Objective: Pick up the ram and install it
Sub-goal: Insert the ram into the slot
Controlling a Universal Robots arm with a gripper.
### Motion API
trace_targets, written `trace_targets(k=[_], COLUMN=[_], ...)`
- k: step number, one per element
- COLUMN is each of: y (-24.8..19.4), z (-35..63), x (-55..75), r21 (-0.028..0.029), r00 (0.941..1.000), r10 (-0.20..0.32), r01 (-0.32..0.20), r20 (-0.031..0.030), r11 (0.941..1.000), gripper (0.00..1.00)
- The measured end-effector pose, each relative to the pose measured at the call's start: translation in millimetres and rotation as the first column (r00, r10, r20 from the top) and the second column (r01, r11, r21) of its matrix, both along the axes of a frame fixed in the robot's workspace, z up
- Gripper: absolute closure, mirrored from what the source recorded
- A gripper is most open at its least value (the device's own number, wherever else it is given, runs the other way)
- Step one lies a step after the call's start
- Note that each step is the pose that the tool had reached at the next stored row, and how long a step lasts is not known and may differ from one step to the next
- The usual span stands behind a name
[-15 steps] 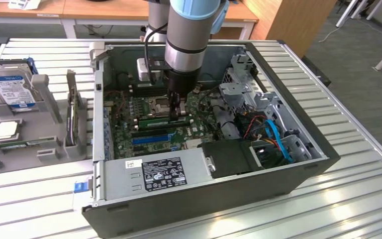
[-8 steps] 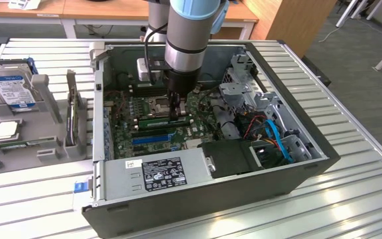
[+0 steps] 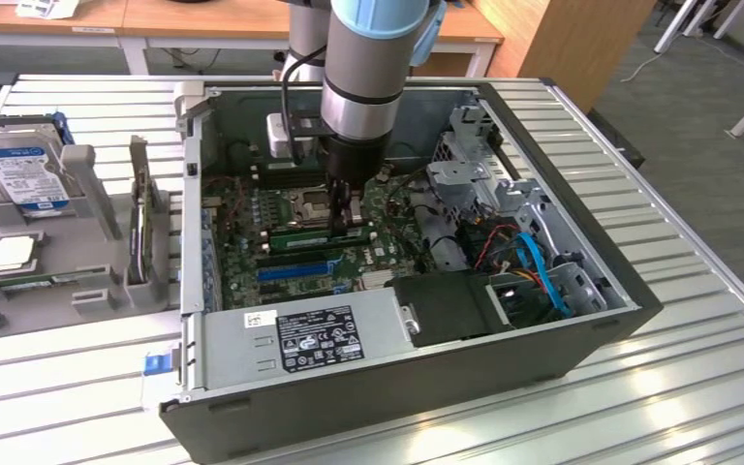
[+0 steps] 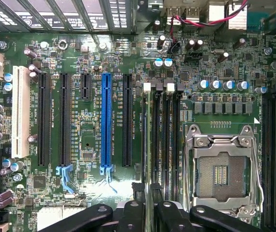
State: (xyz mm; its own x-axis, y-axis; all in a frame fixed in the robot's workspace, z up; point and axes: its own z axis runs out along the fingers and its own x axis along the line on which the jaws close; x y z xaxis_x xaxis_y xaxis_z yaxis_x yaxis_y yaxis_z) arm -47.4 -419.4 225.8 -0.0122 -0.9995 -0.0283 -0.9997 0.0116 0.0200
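Green, thin and stiff, the ram (image 4: 153, 145) stands edge-up among the black slots (image 4: 169, 145) beside the processor socket (image 4: 220, 169); light, fragile, best pinched across its faces; the gripper (image 4: 151, 207) jaws straddle it, gripping or not I cannot tell.

ram (image 3: 299, 233) | long thin green stick, dark chips | upright on edge | in black memory slot on motherboard

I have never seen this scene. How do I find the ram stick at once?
Look into the open computer case on the slatted metal table, at the green motherboard under the arm. The ram sits directly under the gripper, beside the processor socket. Unlike the black slots and the long blue slot nearby, it is a thin green stick.
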Motion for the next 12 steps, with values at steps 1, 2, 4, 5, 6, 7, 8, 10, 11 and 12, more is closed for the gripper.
trace_targets(k=[1, 2, 4, 5, 6, 7, 8, 10, 11, 12], y=[0.0, 0.0, 0.0, 0.0, 0.0, 0.0, 0.0, 0.0, 0.0, 0.0], z=[0.0, 0.0, 0.9, 1.7, 2.7, 3.9, 5.1, 7.6, 8.9, 10.4], x=[0.0, 0.0, 0.0, 0.0, 0.0, 0.0, 0.0, 0.0, 0.0, 0.0], r21=[0.0000, -0.0001, -0.0002, -0.0002, -0.0001, -0.0002, -0.0001, -0.0001, 0.0000, 0.0000], r00=[1.0000, 1.0000, 1.0000, 1.0000, 1.0000, 1.0000, 1.0000, 1.0000, 1.0000, 1.0000], r10=[0.000, 0.000, 0.000, 0.000, 0.000, 0.000, 0.000, 0.000, 0.000, 0.000], r01=[0.000, 0.000, 0.000, 0.000, 0.000, 0.000, 0.000, 0.000, 0.000, 0.000], r20=[0.0000, 0.0000, -0.0001, 0.0000, 0.0000, 0.0000, 0.0000, 0.0000, 0.0000, 0.0000], r11=[1.0000, 1.0000, 1.0000, 1.0000, 1.0000, 1.0000, 1.0000, 1.0000, 1.0000, 1.0000], gripper=[0.81, 0.81, 0.81, 0.81, 0.81, 0.81, 0.81, 0.81, 0.81, 0.81])
